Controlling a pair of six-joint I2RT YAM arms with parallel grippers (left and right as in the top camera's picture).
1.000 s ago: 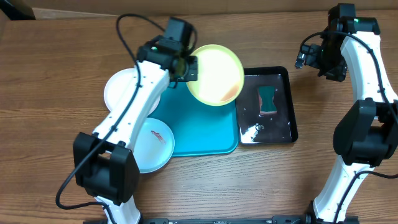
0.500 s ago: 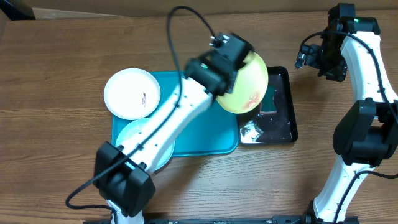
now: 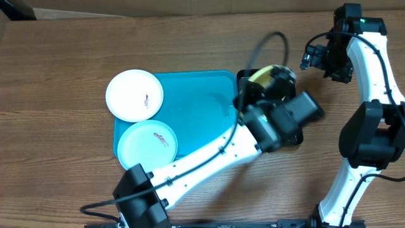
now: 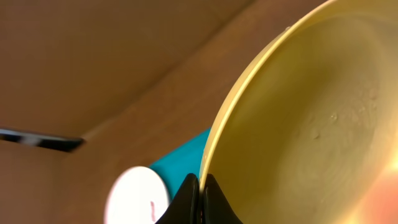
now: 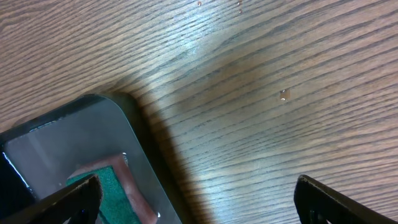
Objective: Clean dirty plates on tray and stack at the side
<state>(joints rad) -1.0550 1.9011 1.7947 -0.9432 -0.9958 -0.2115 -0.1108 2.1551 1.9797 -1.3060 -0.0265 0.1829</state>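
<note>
Over the black tray (image 5: 56, 140), the left claw (image 4: 200, 198) is pinching the yellow plate (image 4: 298, 124) by its thin rim alone, steeply tilted, so it is likely risking a slip or swivel onto the sponge (image 5: 102, 186), while the right claw (image 5: 198, 190) is hanging spread, well apart.

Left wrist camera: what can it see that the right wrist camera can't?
Only left wrist: the shut left gripper pinching the rim of the round yellow-green plastic plate, the round white plastic plate and a corner of the turquoise plastic tray. Only right wrist: the open right gripper, the glossy black tray with a green sponge. Both: the wooden table.
</note>
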